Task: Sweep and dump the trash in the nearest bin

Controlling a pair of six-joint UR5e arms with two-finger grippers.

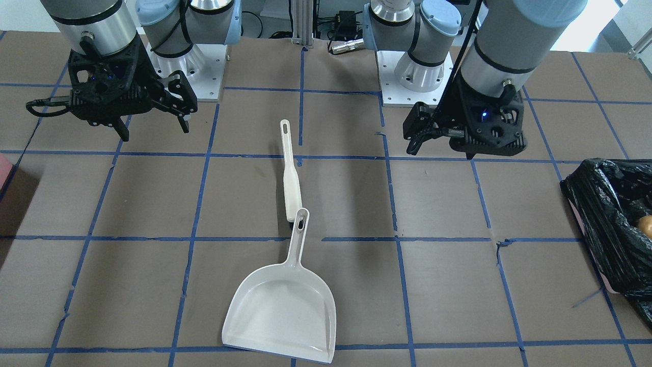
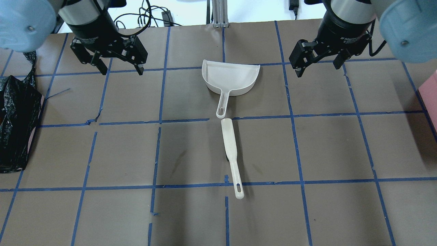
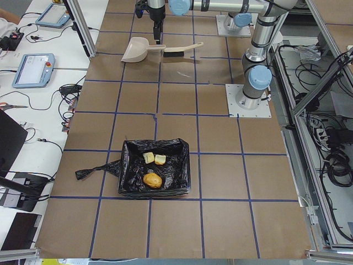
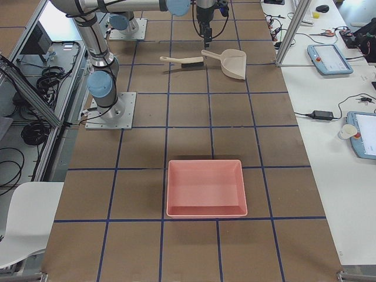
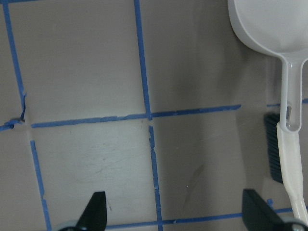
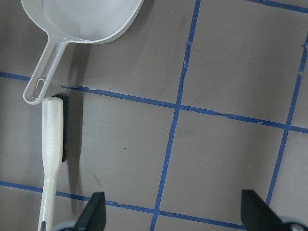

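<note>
The trash lies inside the bin [image 3: 128, 167], a container lined with a crinkled black bag: a tan potato-like lump [image 3: 153, 180], a pale yellow-green chunk [image 3: 148, 158] and a second pale yellow chunk. The bin also shows at the table's left end in the overhead view [image 2: 17, 112]. A white dustpan [image 2: 230, 77] and a white brush [image 2: 230, 147] lie mid-table, the dustpan's handle end almost touching the brush's head end. My left gripper [image 2: 121, 70] is open and empty, hovering left of the dustpan. My right gripper [image 2: 317, 68] is open and empty, hovering right of it.
A pink tray [image 4: 205, 188] stands at the table's right end, empty; its edge shows in the overhead view [image 2: 431, 89]. The brown table top [image 2: 191, 212] carries a blue tape grid. Both arm bases [image 1: 415, 76] are bolted along the robot's side.
</note>
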